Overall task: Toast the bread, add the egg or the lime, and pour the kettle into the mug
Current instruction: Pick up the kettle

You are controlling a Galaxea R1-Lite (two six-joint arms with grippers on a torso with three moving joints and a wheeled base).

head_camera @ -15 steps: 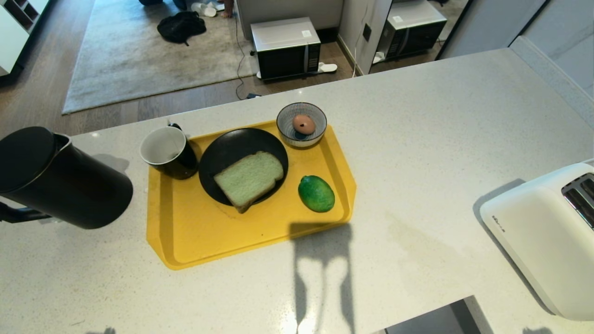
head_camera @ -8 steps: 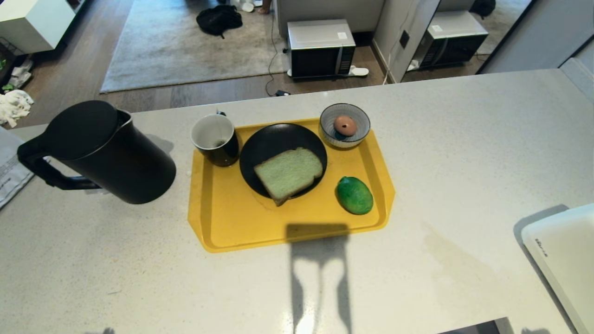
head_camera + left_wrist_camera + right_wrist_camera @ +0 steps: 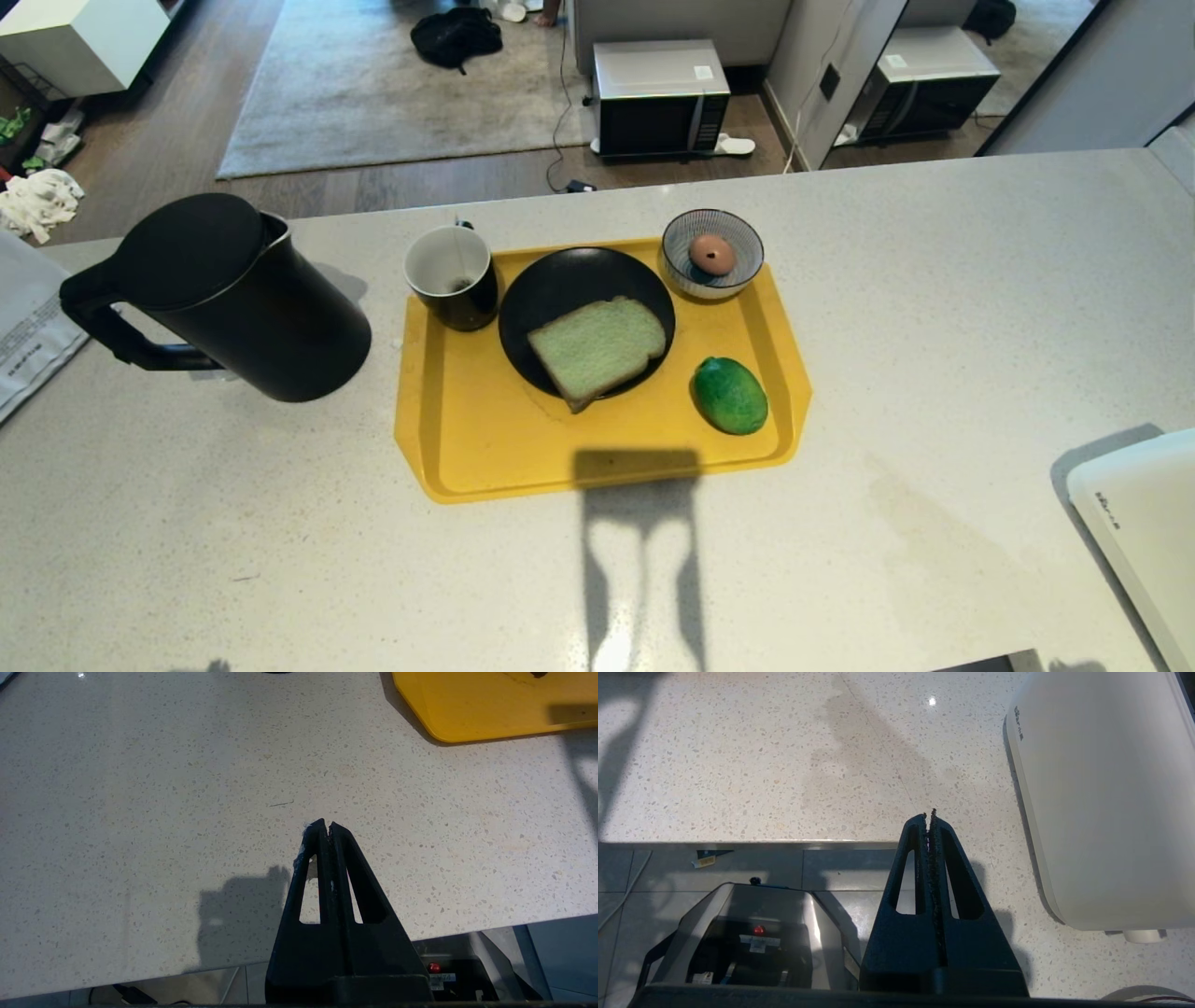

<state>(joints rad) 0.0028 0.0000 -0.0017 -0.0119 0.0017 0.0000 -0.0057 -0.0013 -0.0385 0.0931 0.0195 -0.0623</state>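
right now your left tool point(image 3: 326, 828) and right tool point(image 3: 929, 816) both hang closed and empty over the desk point(image 3: 934, 308); the bread point(image 3: 597, 347) lies on the black plate point(image 3: 541, 289) on the yellow tray point(image 3: 467, 439), kettle point(image 3: 233, 299) just left.

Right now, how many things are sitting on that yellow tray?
4: a mug at its far left corner, a black plate with bread in the middle, a striped bowl far right, a lime near right.

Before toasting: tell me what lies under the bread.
The bread lies on a black plate on the yellow tray. The plate's middle beneath it is covered.
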